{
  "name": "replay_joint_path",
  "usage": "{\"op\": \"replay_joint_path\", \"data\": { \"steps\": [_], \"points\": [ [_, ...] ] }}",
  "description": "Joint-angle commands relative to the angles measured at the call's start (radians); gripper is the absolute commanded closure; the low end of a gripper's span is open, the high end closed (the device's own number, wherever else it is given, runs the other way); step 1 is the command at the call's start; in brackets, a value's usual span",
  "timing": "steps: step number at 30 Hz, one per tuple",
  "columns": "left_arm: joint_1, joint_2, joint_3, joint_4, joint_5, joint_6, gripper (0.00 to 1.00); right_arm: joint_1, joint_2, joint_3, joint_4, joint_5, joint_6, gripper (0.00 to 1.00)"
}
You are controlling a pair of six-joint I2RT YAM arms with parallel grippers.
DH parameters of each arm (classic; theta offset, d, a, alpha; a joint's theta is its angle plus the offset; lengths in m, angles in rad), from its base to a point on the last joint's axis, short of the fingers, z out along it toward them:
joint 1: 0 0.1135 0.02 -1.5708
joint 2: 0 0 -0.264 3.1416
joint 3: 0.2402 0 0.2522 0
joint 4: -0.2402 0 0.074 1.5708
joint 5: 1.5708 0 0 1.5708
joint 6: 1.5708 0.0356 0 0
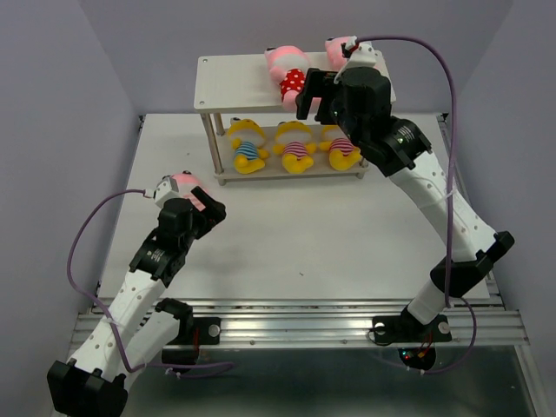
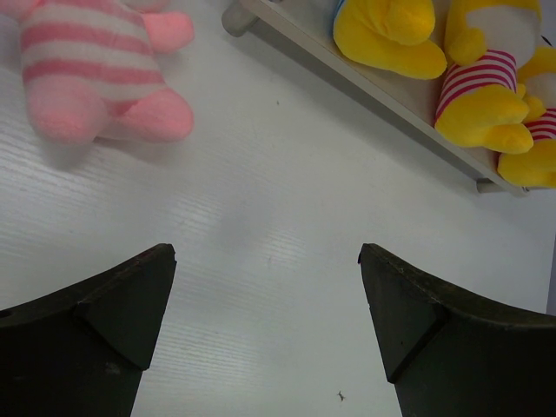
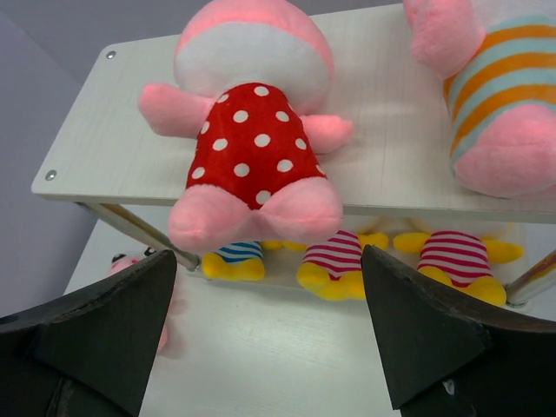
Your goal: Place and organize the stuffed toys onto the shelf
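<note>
The shelf [image 1: 234, 82] stands by the far edge of the white table [image 1: 304, 243], about in the middle. It has two flat pale boards on thin metal legs.

Three soft yellow toys sit in a row on the low board. They are the blue-striped yellow toy [image 1: 248, 149], the middle yellow toy [image 1: 295, 148] and the right yellow toy [image 1: 340, 149], both in pink stripes.

On the top board lies the fluffy dotted pink toy [image 1: 291, 78], and its round feet poke over the front edge. Beside it, at the right end, lies the orange-striped pink toy [image 1: 337, 48]. The left half of that board is open.

The pink-striped toy [image 2: 95, 69] lies on the table nearer the left edge, well apart from the shelf.

The left arm is bent low. The left gripper [image 2: 265, 252] is near that toy without touching it, its black fingers wide apart around nothing.

The right arm stretches from the near right corner up to the top board. The right gripper [image 3: 269, 254] is also spread wide, just in front of the dotted toy's feet, holding nothing.
</note>
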Motion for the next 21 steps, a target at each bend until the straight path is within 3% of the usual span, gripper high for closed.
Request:
{"op": "replay_joint_path", "data": {
  "steps": [1,8,17,21],
  "points": [
    [0.0,-0.005,0.002,0.02,-0.019,0.01,0.01,-0.034,0.039,0.022,0.03,0.006,-0.029,0.09],
    [0.0,-0.007,0.005,0.017,-0.026,0.009,0.01,-0.089,0.064,0.01,0.105,-0.021,-0.015,0.21],
    [0.0,0.007,0.006,0.021,-0.026,0.012,0.01,-0.107,0.064,-0.033,0.166,-0.101,-0.029,0.27],
    [0.001,0.004,0.006,0.02,-0.026,0.012,0.01,-0.117,0.069,-0.039,0.176,-0.118,-0.023,0.36]
  ]
}}
